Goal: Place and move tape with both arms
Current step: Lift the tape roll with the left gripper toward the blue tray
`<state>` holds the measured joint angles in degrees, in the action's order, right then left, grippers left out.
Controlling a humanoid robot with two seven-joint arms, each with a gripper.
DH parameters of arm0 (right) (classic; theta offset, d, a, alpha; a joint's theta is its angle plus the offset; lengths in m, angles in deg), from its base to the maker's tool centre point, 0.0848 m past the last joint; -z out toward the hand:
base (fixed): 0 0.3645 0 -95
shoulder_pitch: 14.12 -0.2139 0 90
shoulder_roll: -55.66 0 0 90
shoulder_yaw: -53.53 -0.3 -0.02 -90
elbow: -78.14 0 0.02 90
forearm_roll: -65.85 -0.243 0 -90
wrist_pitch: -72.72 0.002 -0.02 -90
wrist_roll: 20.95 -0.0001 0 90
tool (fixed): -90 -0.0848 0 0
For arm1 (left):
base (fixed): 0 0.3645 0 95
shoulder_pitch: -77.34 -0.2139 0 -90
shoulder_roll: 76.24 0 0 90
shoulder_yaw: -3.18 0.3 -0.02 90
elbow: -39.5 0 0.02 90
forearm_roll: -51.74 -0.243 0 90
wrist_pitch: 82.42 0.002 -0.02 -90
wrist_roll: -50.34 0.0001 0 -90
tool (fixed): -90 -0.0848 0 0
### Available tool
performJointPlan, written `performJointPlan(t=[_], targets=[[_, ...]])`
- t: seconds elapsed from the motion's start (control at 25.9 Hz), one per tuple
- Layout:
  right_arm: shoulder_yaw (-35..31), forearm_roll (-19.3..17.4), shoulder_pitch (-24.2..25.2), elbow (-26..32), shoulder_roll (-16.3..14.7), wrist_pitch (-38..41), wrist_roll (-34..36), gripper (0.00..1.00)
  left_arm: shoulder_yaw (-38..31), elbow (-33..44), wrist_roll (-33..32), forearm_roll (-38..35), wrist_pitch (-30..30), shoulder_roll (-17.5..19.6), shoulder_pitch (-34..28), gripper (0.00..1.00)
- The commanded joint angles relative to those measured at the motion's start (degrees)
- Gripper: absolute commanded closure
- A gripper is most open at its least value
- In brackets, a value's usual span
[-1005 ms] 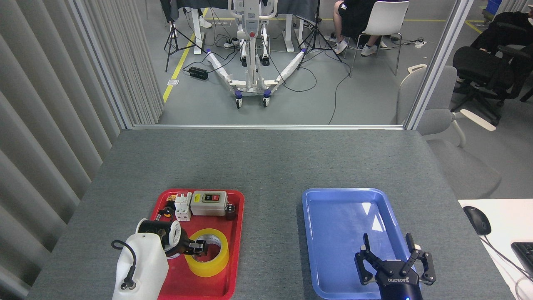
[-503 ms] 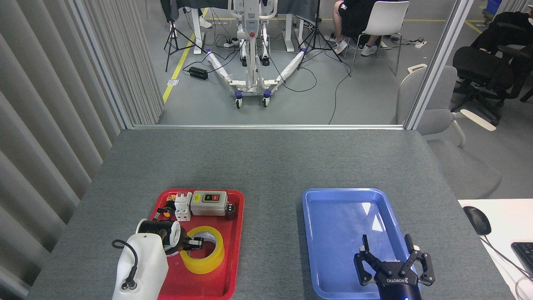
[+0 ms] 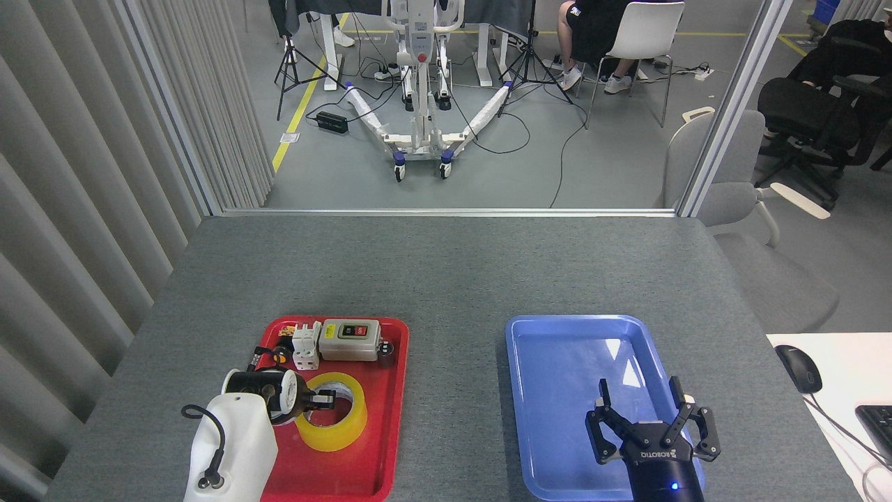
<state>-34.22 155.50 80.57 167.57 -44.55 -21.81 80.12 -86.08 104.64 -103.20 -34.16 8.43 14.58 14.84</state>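
Left jaws [image 3: 322,400] reach into the tape [image 3: 332,421] on the red tray [image 3: 390,390]; whether they grip its wall I cannot tell. Right jaws [image 3: 648,436] hang released over the blue tray [image 3: 529,362]. A shallow one-wall pinch could slip, dropping the roll.

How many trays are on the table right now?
2. A red tray sits at the near left, holding the tape and some electrical parts. A blue tray sits at the near right, under the right tool.
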Motion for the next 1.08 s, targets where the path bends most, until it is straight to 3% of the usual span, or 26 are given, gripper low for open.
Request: performJointPlan(t=[0.0,0.23,0.5,0.66,0.77,0.93,1.04], targets=[[0.04,0.00,-0.47,-0.05,0.02,0.14,0.10,0.00,-0.04,0.61,0.17,3.73,-0.49,0.14,-0.34,0.88],[-0.04,0.00,-0.30,-0.05,-0.33,0.14,0.36,0.00,-0.65,1.49,2.10,9.00,-3.57,1.02,-1.49,1.00],[-0.31,-0.09,-0.56,-0.31,-0.25,0.23,0.10,0.00,-5.31,3.68,3.51,22.45,-16.75,3.13,-3.77,1.00],[-0.83,-2.81,-1.00,1.01,-0.33,4.10,-1.48,0.00,-8.74,6.85,2.10,35.19,-27.65,3.22,-7.37,1.00],[-2.94,-11.16,-3.02,2.85,-0.51,9.02,-10.44,0.00,-10.41,9.75,1.66,45.04,-30.11,2.52,-10.10,1.00],[-10.77,-23.82,-5.48,3.29,1.25,23.08,-22.75,0.00,-10.49,13.26,1.75,47.15,-20.18,-3.55,-11.33,1.00],[-16.39,-35.24,-6.01,2.94,2.92,33.80,-34.52,0.00,-9.70,16.69,1.57,51.98,-17.46,-5.57,-13.97,1.00]])
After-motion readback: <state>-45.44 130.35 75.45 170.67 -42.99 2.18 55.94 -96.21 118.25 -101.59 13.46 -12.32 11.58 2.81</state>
